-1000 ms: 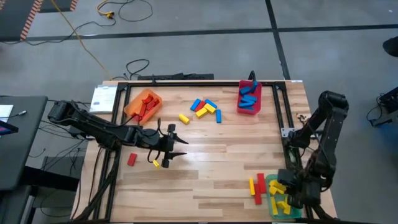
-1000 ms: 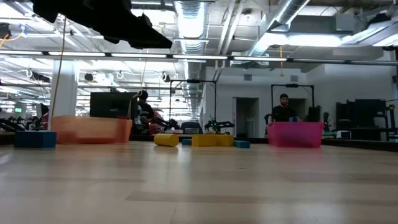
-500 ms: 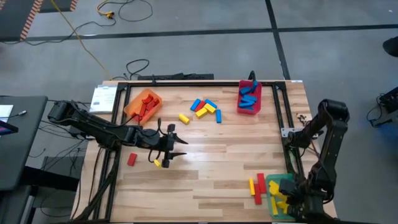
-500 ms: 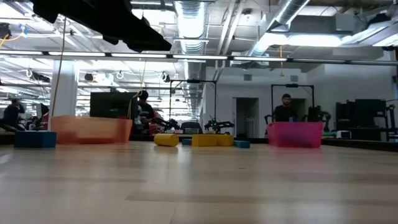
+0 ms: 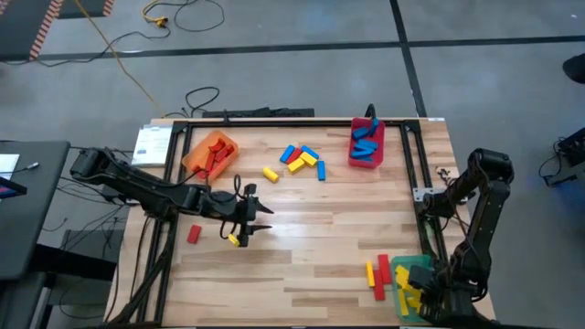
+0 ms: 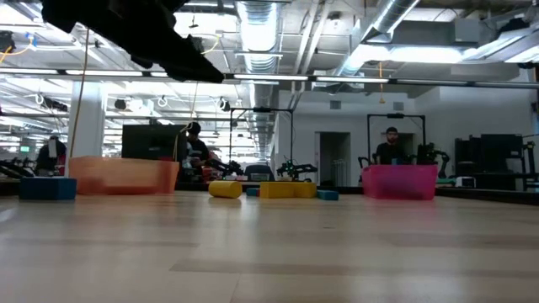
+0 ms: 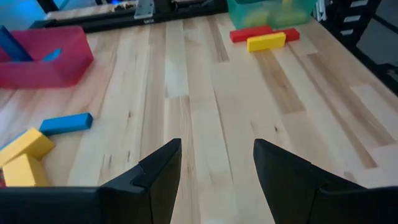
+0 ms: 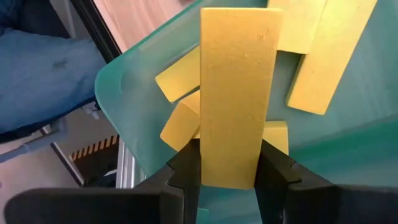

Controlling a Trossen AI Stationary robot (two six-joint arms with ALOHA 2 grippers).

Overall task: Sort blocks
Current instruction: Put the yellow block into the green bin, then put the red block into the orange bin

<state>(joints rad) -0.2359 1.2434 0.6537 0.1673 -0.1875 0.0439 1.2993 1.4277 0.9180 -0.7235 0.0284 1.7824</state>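
Three bins stand on the bench: an orange bin, a red bin and a green bin. Loose blocks lie in three spots. A cluster of roughly seven blue, yellow and red ones sits between the orange and red bins, with a lone yellow block just beside it. One red block and one small yellow block lie near the left gripper. Three more, two red bars and a yellow bar, lie just beside the green bin.

The left arm stretches low across the bench, its jaws standing apart and holding nothing, the small yellow block close beneath them.

The right arm folds down at the bench's near right corner, its right gripper over the green bin. Its jaws pinch a yellow block upright between them.

The green bin below those jaws holds several yellow blocks. The orange bin holds red blocks, and the red bin holds blue ones.
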